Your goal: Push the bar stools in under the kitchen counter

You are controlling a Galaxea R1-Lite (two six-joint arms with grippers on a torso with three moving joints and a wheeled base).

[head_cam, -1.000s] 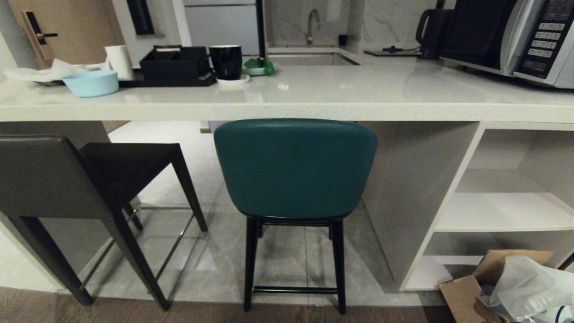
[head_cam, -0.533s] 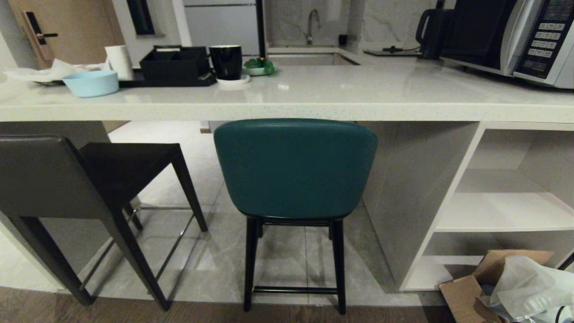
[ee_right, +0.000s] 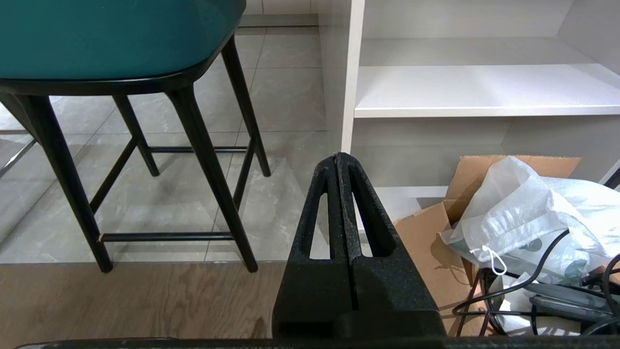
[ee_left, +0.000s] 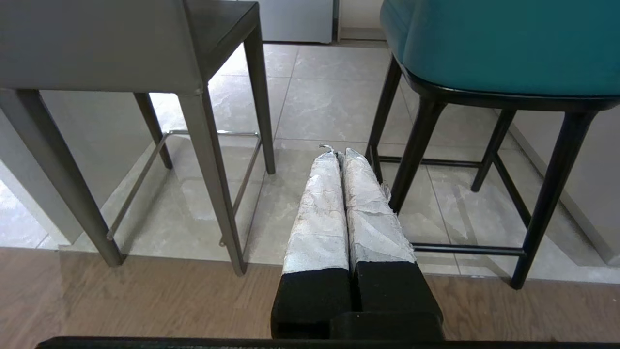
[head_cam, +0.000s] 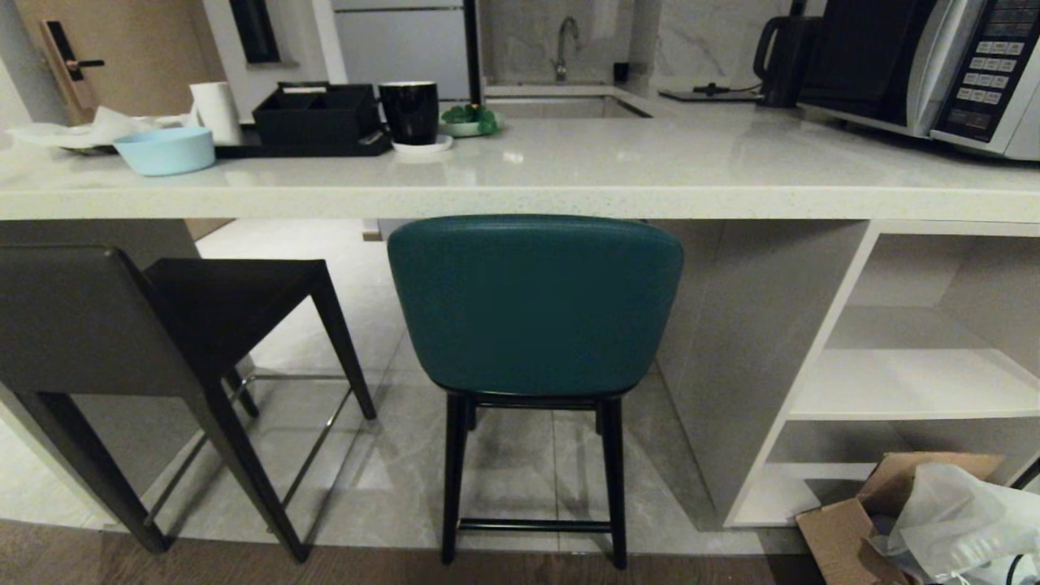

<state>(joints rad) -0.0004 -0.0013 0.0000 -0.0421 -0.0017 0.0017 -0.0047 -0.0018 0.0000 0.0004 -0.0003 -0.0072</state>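
1. The bar stools stand before the surface: the teal stool (head_cam: 535, 305) fills the centre of the head view, its back just below the thick off-white edge, and the dark grey stool (head_cam: 122, 325) sits at lower left, turned at an angle.
2. Judging by the rear legs resting near the line where tile meets wood floor, neither stool looks pushed fully under yet.
3. The left claw (ee_left: 339, 157), its fingers wrapped in pale tape, is pressed together and holds nothing; it hangs low between the two stools.
4. The right claw (ee_right: 341, 160) is likewise closed and empty, low beside the white shelves (ee_right: 484, 87).
5. Risk: a push off-centre on the angled grey stool could swing it into the teal one.
6. Risk: thin black legs may catch on the floor seam and tip the stool.
7. The kitchen counter (head_cam: 569, 199) carries a blue bowl (head_cam: 165, 150), black tray (head_cam: 317, 118), black mug (head_cam: 409, 112) and microwave (head_cam: 934, 65) at upper right.
8. A cardboard box (head_cam: 861, 512) with a plastic bag lies at lower right.
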